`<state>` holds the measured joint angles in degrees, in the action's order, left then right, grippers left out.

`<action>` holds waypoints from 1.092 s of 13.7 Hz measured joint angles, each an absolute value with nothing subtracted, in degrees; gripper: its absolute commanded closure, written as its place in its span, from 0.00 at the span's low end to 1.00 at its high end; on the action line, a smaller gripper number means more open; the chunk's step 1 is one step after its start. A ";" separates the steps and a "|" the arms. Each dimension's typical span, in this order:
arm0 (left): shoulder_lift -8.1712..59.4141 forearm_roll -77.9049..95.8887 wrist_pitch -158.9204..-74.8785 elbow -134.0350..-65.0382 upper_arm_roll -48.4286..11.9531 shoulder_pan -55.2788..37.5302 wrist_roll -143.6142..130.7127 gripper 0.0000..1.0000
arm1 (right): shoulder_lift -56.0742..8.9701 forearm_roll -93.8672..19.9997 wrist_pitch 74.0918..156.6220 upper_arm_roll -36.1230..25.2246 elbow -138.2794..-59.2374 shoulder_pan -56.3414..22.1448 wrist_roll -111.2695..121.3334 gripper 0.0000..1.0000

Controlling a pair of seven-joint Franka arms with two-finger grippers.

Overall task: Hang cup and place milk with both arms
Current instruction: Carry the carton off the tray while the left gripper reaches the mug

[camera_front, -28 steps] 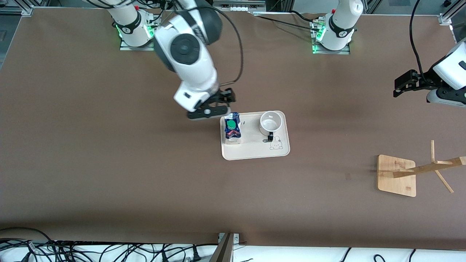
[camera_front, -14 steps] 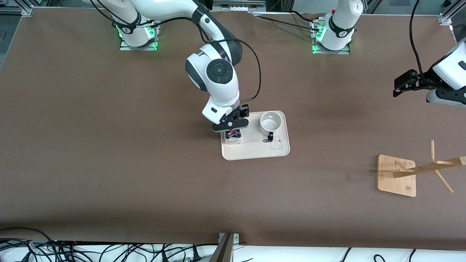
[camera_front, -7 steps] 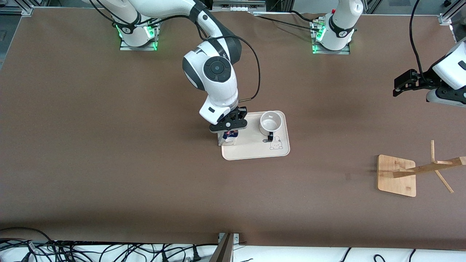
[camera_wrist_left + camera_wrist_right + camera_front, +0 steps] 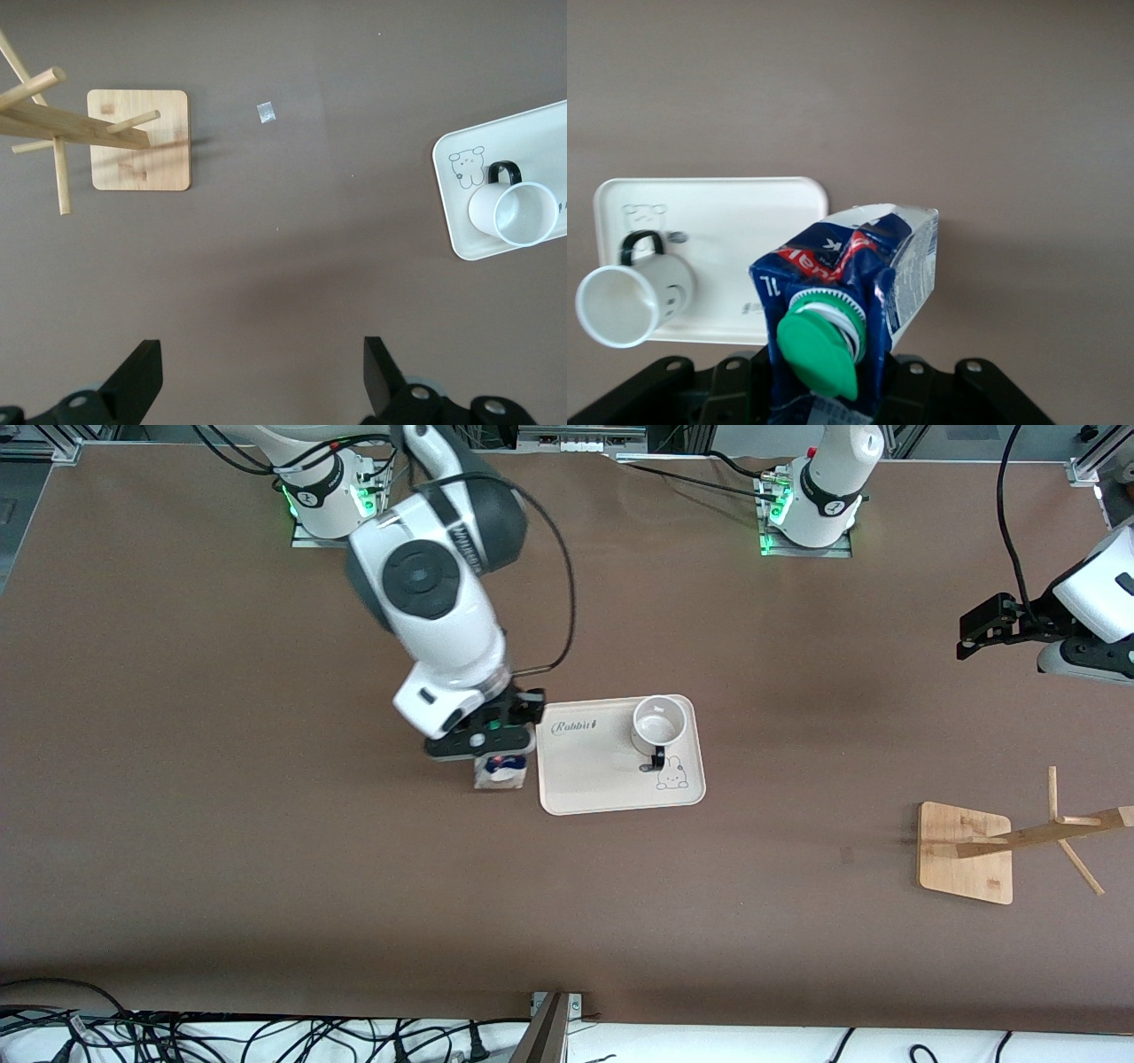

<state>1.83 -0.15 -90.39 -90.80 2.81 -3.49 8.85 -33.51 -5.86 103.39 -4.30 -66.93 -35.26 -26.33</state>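
Note:
My right gripper is shut on the milk, a blue and white carton with a green cap, and holds it over the bare table just beside the tray, toward the right arm's end. In the right wrist view the milk fills the space between my jaws and is tilted. The cup stands upright on the tray, its black handle toward the front camera; it also shows in the right wrist view and the left wrist view. My left gripper is open and empty, waiting high over the left arm's end of the table.
A wooden cup rack with slanted pegs stands near the left arm's end, nearer the front camera than the tray; it shows in the left wrist view. The cream tray has a rabbit drawing. Cables lie along the front edge.
My right gripper came down over the milk on the tray, shut on it, and carried it off the tray toward the right arm's end. The left arm has not moved.

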 measured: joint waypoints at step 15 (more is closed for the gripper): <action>17.97 -0.07 -103.58 -90.83 -1.95 -16.77 -16.72 0.00 | -18.86 -14.93 116.43 -11.36 -104.13 -15.49 5.98 0.66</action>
<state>17.97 -0.07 -103.58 -90.83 -1.95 -16.77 -16.72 -18.86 -14.93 116.43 -11.36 -104.13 -15.49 5.98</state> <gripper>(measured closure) 0.000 0.674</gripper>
